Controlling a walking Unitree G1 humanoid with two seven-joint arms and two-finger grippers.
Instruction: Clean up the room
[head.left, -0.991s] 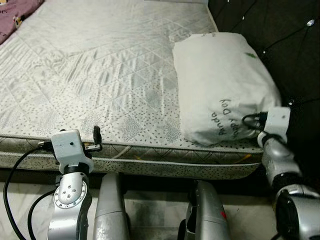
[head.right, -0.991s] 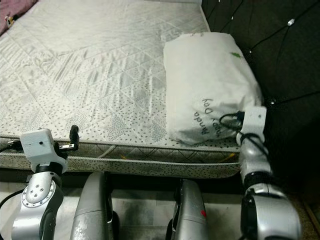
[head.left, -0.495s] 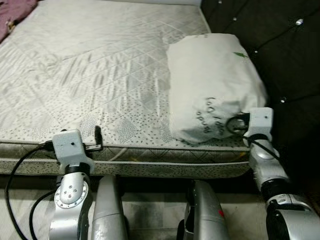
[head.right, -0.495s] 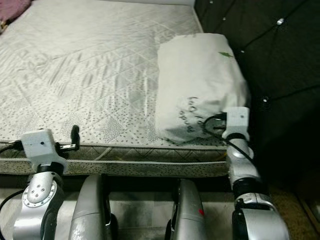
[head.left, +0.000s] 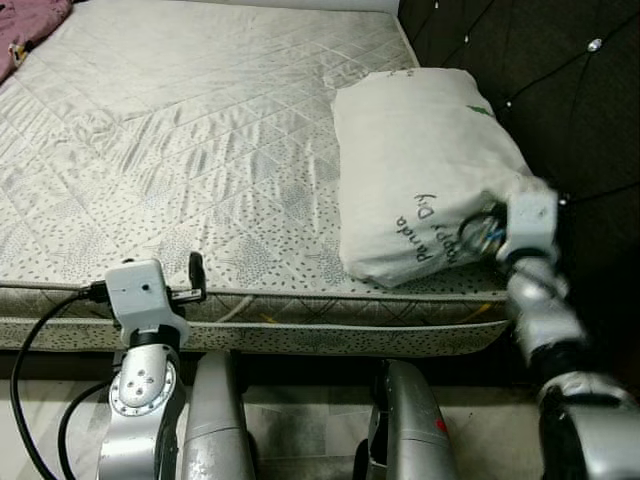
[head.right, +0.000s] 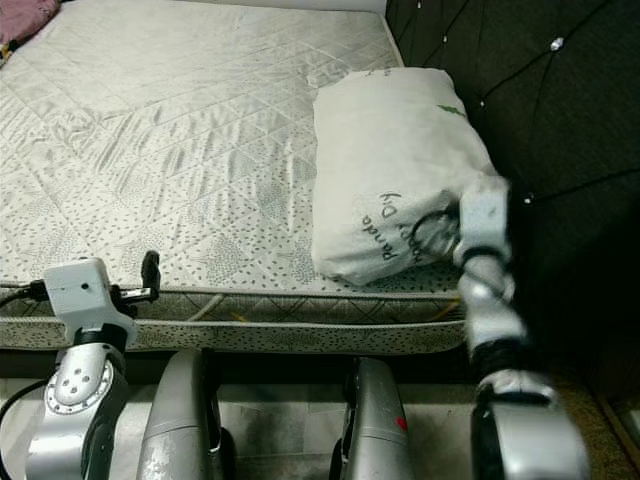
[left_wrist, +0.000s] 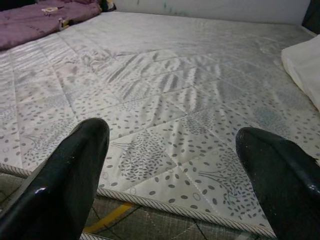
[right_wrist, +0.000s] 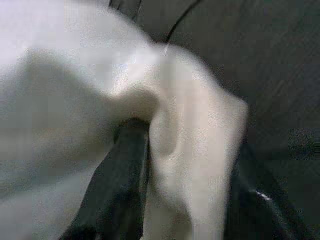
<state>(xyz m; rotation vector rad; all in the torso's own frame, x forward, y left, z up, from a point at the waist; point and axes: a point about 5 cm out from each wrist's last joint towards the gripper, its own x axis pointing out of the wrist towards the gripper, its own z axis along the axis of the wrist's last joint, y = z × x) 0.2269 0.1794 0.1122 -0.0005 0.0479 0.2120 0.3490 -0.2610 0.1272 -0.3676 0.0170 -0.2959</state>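
You're partway into tidying the bed. The pillow (head.left: 425, 170) lies on the mattress (head.left: 200, 150) at its headboard end, right against the dark tufted headboard (head.left: 560, 90), with its near corner close to the mattress's front edge. Your right gripper (right_wrist: 185, 185) is on that near corner: in the right wrist view a fold of white pillow fabric sits squeezed between the two black fingers (right_wrist: 122, 180), so the jaws are pinching the pillow. The picture there is blurred, so how deep the hold goes is hard to say.

Your left gripper (left_wrist: 175, 170) hovers at the mattress's front edge, well apart from the pillow, jaws spread wide with nothing between them.

The pillow looks roughly in place at the headboard; judging by the grip, what's left is squaring it up and letting go. Purple bedding (left_wrist: 40, 20) lies bunched at the far corner of the mattress, away from the headboard, and probably needs sorting too.
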